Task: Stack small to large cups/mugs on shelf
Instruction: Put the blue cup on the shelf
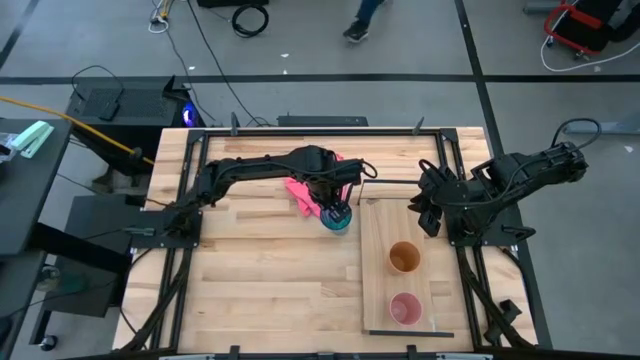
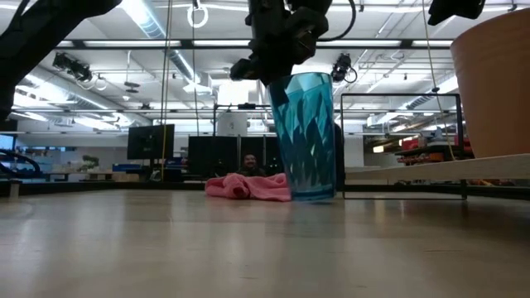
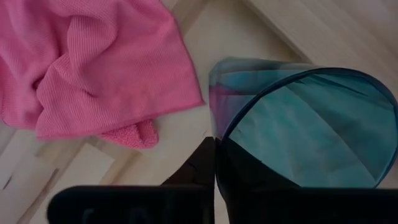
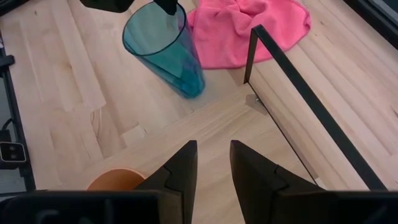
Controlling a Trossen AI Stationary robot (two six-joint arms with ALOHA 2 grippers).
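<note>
The teal-blue cup [image 1: 337, 219] stands upright on the tabletop, just off the shelf's far left corner and next to the pink cloth [image 1: 303, 194]. My left gripper [image 1: 334, 207] is above it, shut on its rim. The orange-brown cup [image 1: 404, 257] and the pink cup [image 1: 405, 308] stand apart on the light-wood shelf [image 1: 375, 290]. The shelf's black wire frame [image 1: 400, 182] is at its far end. My right gripper [image 4: 212, 163] is open and empty above the shelf's far end. My left gripper holds the teal cup by its rim wall [image 3: 219, 134], on the side nearest the cloth. One finger [image 3: 200, 167] is outside the wall and the other is inside, showing dark through it. The fingers point down from above. The cup is upright, its base at the tabletop [image 2: 313, 197].
The pink cloth [image 3: 93, 68] lies crumpled on the table just beyond the teal cup. The wire frame [image 4: 298, 93] stands up at the shelf's far end. Bare shelf board [image 1: 378, 225] lies between the frame and the orange cup.
</note>
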